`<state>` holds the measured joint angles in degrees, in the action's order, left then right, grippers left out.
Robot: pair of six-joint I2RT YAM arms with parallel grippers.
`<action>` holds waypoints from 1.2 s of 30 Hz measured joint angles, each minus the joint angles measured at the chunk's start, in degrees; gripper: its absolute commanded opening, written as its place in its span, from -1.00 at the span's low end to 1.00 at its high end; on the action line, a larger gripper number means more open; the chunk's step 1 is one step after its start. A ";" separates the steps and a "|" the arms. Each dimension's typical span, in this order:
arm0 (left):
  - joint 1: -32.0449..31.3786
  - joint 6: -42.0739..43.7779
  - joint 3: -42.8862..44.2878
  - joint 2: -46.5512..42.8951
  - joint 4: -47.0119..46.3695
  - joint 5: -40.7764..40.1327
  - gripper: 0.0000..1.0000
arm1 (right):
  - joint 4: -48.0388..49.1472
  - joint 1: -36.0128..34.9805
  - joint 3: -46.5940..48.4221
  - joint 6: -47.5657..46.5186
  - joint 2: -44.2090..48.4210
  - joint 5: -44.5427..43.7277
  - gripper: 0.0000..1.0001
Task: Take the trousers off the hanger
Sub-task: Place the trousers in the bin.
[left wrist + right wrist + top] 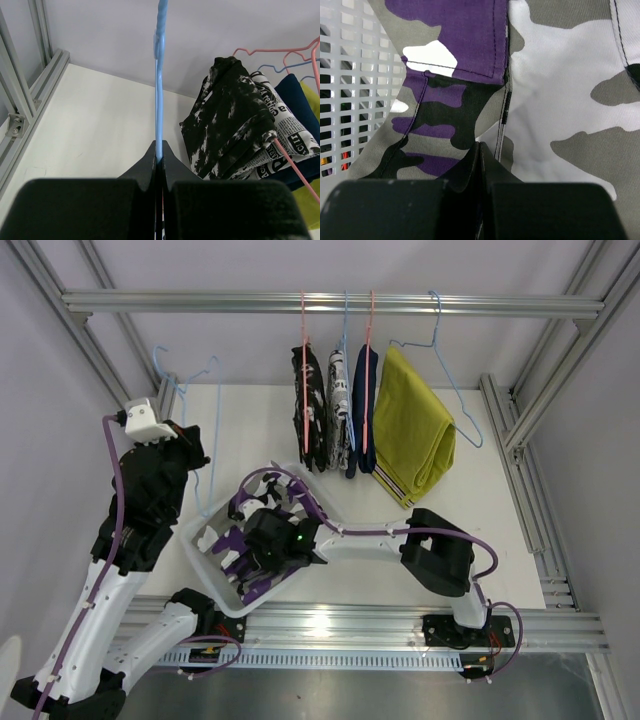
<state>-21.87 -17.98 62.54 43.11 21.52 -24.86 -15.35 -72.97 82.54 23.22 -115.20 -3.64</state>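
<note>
My left gripper (198, 454) is shut on the wire of an empty blue hanger (213, 430), seen edge-on in the left wrist view (160, 75) between its closed tips (159, 155). The purple-grey-white camouflage trousers (262, 492) lie in a white basket (203, 562). My right gripper (262, 540) is down in the basket, shut on a fold of that cloth (560, 100). On the rail hang the black-and-white splotched trousers (312, 420), the white pair with black print (338, 405), the navy pair (364, 410) and the mustard pair (412, 425).
The aluminium rail (330, 303) spans the back, with pink and blue hangers on it and the mustard pair on a blue hanger (455, 390) at its right end. The frame's posts stand at both sides. The basket's mesh wall (355, 90) is close on the right gripper's left.
</note>
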 measured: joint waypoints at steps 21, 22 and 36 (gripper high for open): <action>0.00 0.00 0.00 0.87 -0.02 0.04 -0.99 | -3.37 7.39 7.28 -5.84 0.55 -0.94 -1.00; 0.00 0.00 0.00 0.92 -0.02 0.07 -0.99 | -3.13 7.98 7.43 -5.97 0.44 -0.68 -1.00; 0.00 1.60 0.00 1.77 -0.02 0.07 -0.99 | 1.44 9.99 3.69 -6.97 -1.90 1.70 -1.00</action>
<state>-21.87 -16.38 62.54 44.88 21.50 -24.80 -13.91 -62.98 86.24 16.25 -117.10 -1.93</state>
